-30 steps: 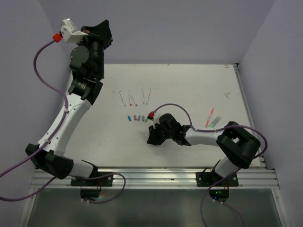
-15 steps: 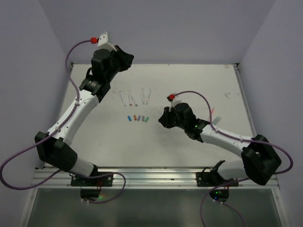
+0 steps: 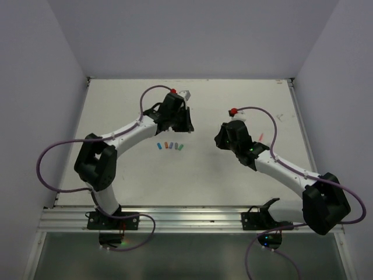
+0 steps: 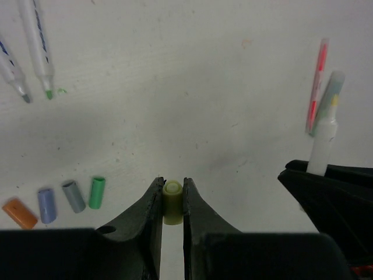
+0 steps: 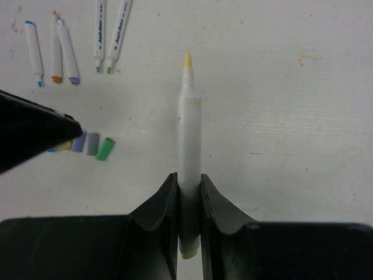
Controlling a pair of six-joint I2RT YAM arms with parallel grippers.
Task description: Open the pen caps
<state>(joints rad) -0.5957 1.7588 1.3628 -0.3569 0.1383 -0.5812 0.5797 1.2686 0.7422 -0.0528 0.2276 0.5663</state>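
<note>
Caps, counted from overhead: five lie side by side in a short row of caps (image 3: 169,146) at the centre of the frame, coloured blue, orange, purple, grey and green. A sixth, the yellowish cap (image 4: 172,205), is off the table. My left gripper (image 4: 172,182) is pinched tight on it, with the cap end-on between the jaws. My right gripper (image 5: 189,178) is clamped round one white pen barrel (image 5: 189,116). Its bare yellow tip points to the top of that frame, well apart from the yellowish cap.

My right wrist camera gives me five uncapped pens (image 5: 70,46) at upper left, with blue, orange, purple, grey and green tips. Overhead, the left arm covers that spot. My left wrist camera catches only two of those pens at its upper left, and four of the loose caps at lower left. It alone shows a pink pen (image 4: 317,81) clearly, at upper right, with a paler pen just beside it. I can't make that one out well behind the held barrel.

Everything sits on a white table (image 3: 233,181), scuffed and faintly stained. Pale lilac walls (image 3: 175,41) close it in on three sides, and an aluminium rail (image 3: 192,217) runs along the bottom edge.
</note>
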